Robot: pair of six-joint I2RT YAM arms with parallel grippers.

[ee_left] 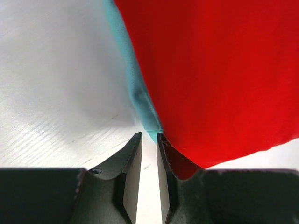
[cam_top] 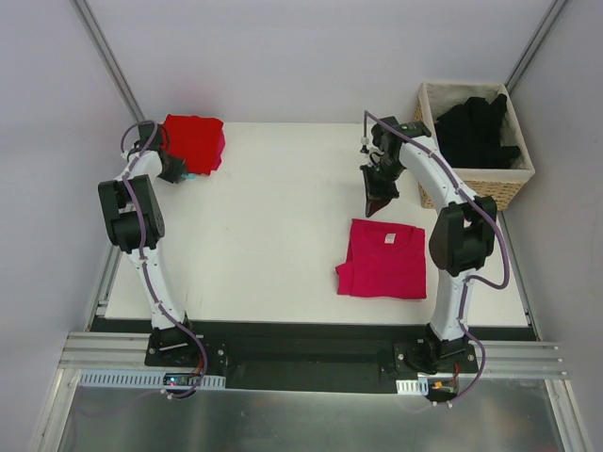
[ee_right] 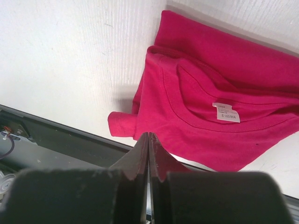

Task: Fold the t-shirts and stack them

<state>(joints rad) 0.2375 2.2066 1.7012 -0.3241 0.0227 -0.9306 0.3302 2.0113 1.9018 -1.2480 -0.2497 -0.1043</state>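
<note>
A folded red t-shirt (cam_top: 195,139) lies at the table's far left corner, on top of a teal cloth (cam_top: 191,175) whose edge peeks out. My left gripper (cam_top: 178,171) sits at the near edge of that pile. In the left wrist view the left gripper (ee_left: 148,134) is open by a narrow gap with bare table between its fingers, the teal cloth (ee_left: 138,93) just past its tips and the red t-shirt (ee_left: 219,74) to their right. A folded magenta-pink t-shirt (cam_top: 384,259) (ee_right: 205,116) with a white label (ee_right: 226,112) lies front right. My right gripper (cam_top: 380,201) (ee_right: 148,134) hangs shut and empty behind it.
A woven basket (cam_top: 471,182) stands at the back right corner and holds several black t-shirts (cam_top: 474,132). The table's front edge and a black rail (ee_right: 60,140) run just past the magenta-pink t-shirt. White walls close in the table's back and sides.
</note>
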